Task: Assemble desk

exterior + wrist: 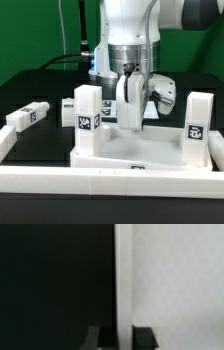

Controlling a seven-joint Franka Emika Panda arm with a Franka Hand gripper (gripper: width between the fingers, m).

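The arm (130,25) drops straight down from the top middle of the exterior view, wrist vertical, with the claw (131,82) pointing at the table (45,95) over the far side of the desk panel (140,152).

The claw is pinched shut on the panel's back edge.

The wrist view doesn't show much. One half is black and the other is blurry white. A pale strip, the panel's rim, runs between the two dark fingertips (95,338), and the claw (121,338) is closed tight against it.

The panel lies flat on the table, just behind the front rail (110,182). A left leg (88,112) and a right leg (198,118) stand upright on its near corners, tags facing the camera. A loose leg (28,117) lies on the table, well apart, toward the exterior view's left.

A small tagged white bit (67,108) is tucked behind the left leg, and it's too hidden to say what it is. The arm's upper part is cut off by the frame.
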